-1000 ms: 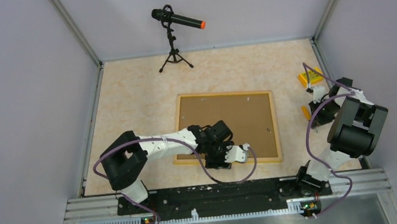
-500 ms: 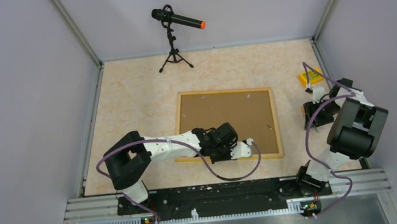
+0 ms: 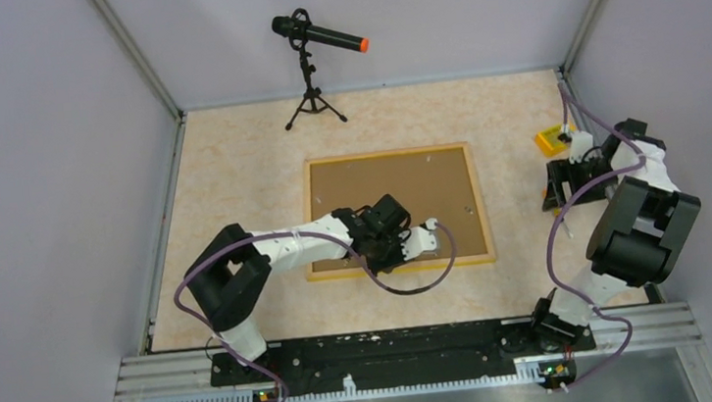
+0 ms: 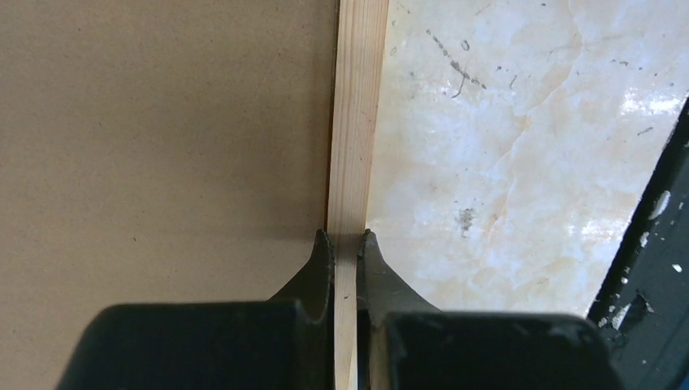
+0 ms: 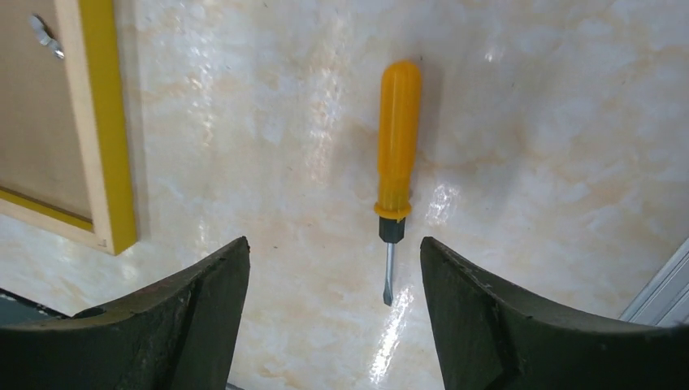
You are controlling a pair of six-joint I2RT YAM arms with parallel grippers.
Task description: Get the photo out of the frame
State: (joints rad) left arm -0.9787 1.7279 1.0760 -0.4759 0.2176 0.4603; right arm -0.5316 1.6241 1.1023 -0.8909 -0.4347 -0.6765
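The frame lies face down on the worktop, photo hidden beneath; left hand pinches its 6 o'clock rail, right hand gapes wide over the screwdriver at 3 o'clock. Thin pinch may slip, dropping it

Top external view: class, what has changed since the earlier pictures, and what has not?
The large brown-backed, wood-edged picture frame slid away from the robot and squared up, its near edge clamped in the left end effector. The right end effector, open, moved farther out. The black microphone on its tripod stayed.
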